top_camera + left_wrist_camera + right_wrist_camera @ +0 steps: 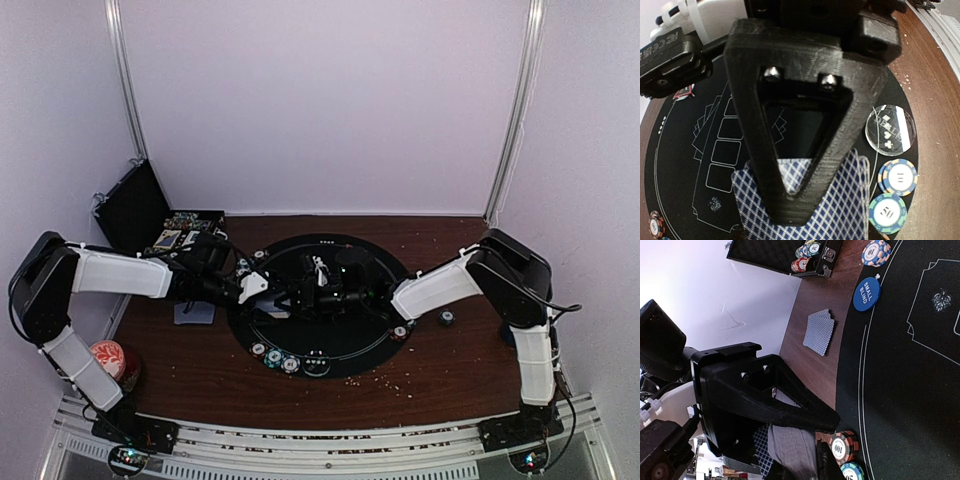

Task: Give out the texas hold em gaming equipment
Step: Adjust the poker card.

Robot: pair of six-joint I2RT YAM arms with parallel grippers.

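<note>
Over the left part of the black round mat (350, 352) my two grippers meet tip to tip. My right gripper (322, 292) (827, 440) is shut on a deck of playing cards (790, 450), whose grey edges and blue-checked back show. My left gripper (283, 297) (795, 210) is shut on a small fan of blue-checked cards (850, 200) at that deck. Its near finger (805, 150) covers their middle. A clear dealer button (890, 129) and two striped chips (897, 176) lie right of the fan. A red triangle marker (684, 92) lies at the mat's far edge.
A few cards (194, 313) (818, 331) lie face down on the wood left of the mat, near a blue small-blind button (866, 293). Chips (275, 358) sit on the mat's near rim. An open black chip case (135, 210) stands back left. A red-topped can (110, 358) is beside the left arm.
</note>
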